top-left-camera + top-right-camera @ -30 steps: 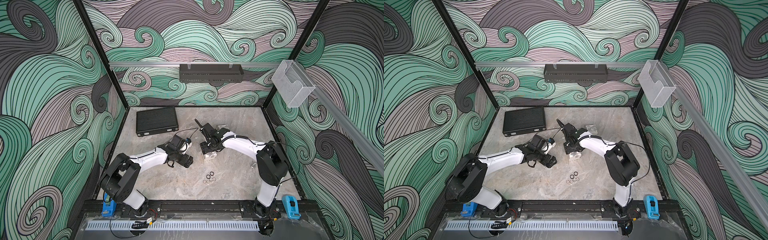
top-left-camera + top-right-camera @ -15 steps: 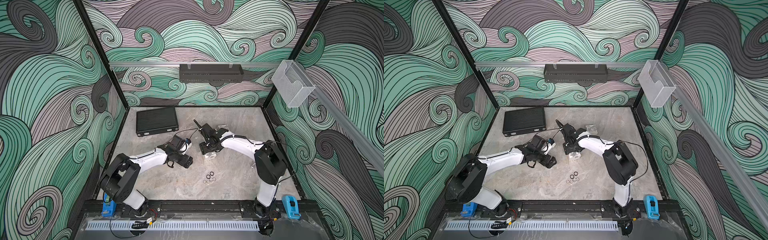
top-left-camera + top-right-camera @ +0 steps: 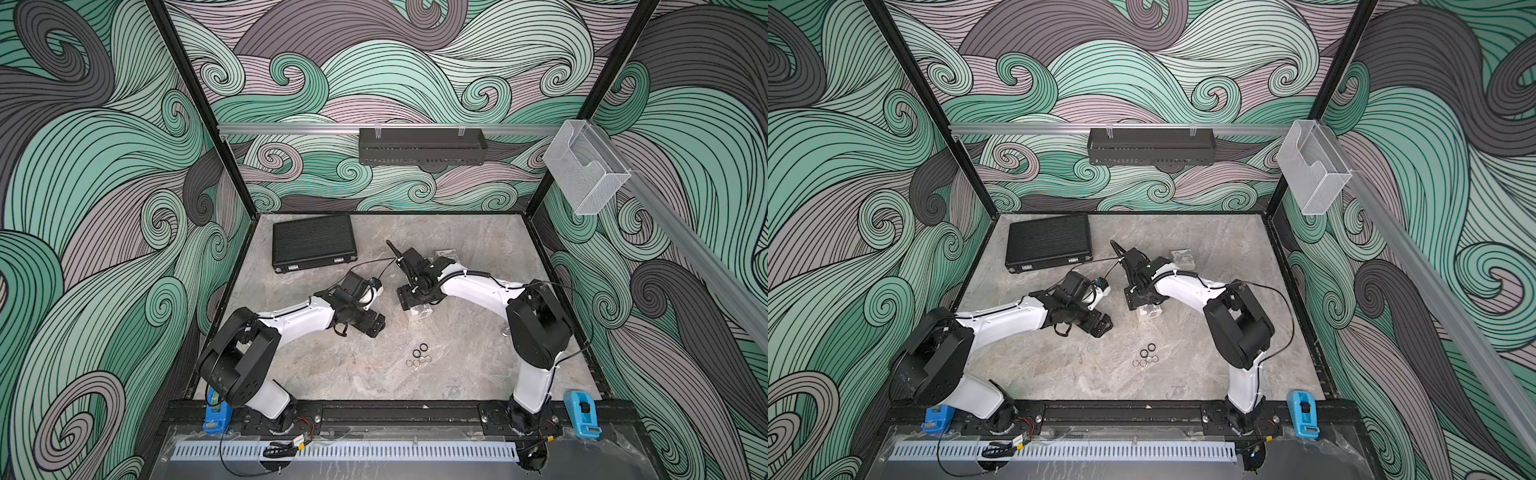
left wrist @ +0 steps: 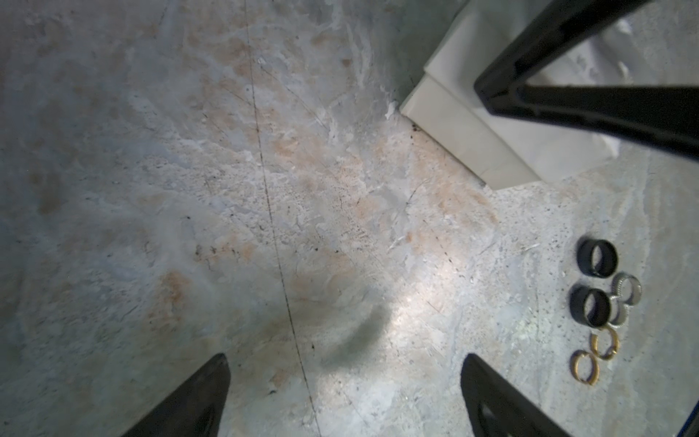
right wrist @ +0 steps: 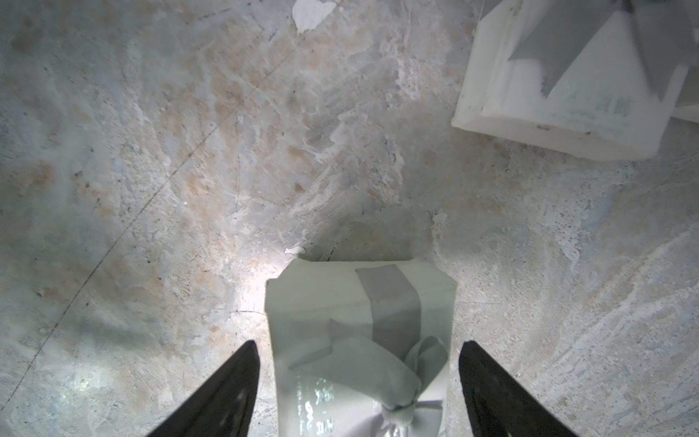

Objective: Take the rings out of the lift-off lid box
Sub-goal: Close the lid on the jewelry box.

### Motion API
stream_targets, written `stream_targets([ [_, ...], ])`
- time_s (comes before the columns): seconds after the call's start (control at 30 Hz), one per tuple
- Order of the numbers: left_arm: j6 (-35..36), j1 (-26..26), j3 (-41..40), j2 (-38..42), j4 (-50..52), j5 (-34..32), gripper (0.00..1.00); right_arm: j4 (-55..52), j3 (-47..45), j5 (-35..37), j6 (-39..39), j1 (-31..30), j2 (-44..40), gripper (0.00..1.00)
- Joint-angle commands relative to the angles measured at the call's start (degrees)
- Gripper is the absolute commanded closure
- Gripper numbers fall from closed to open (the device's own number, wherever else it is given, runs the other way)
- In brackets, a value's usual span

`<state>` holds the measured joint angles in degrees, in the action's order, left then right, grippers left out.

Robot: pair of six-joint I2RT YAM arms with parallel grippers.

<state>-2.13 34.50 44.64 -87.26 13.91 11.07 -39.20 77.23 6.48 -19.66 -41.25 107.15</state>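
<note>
Two arms [image 3: 299, 320] angled inward, right jaws astride ribboned box [image 5: 321, 302]

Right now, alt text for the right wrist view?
A white box with a grey ribbon bow sits between the black fingers of the open right claw, on a marbled tabletop. A second white box piece lies apart from it, partly cut off by the frame.

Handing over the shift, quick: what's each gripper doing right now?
Left gripper: open, holding nothing.
Right gripper: open, straddling the white bow-tied box, gaps on both sides, not gripping.
</note>
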Motion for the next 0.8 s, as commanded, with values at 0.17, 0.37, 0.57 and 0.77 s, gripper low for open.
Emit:
stream_targets([
  [0.17, 2.29, -0.75, 5.92, 0.5, 3.02, -1.72, 0.04, 5.67, -7.67, -6.44, 1.02, 3.45, -12.31, 0.0],
  [0.37, 3.62, -0.75, 14.13, -3.71, 4.16, 0.02, 0.04, 12.81, -20.32, -14.1, -1.07, 12.6, -22.95, 0.0],
  [0.57, 3.63, -0.13, 25.9, -11.36, 8.27, 2.44, 0.03, 15.4, -23.89, -15.77, -1.15, 14.62, -23.67, 0.0],
  [0.77, 4.3, 1.55, 31.01, -16.78, 11.02, 2.9, 0.03, 18.21, -25.13, -17.29, -1.3, 14.84, -21.51, 0.0],
])
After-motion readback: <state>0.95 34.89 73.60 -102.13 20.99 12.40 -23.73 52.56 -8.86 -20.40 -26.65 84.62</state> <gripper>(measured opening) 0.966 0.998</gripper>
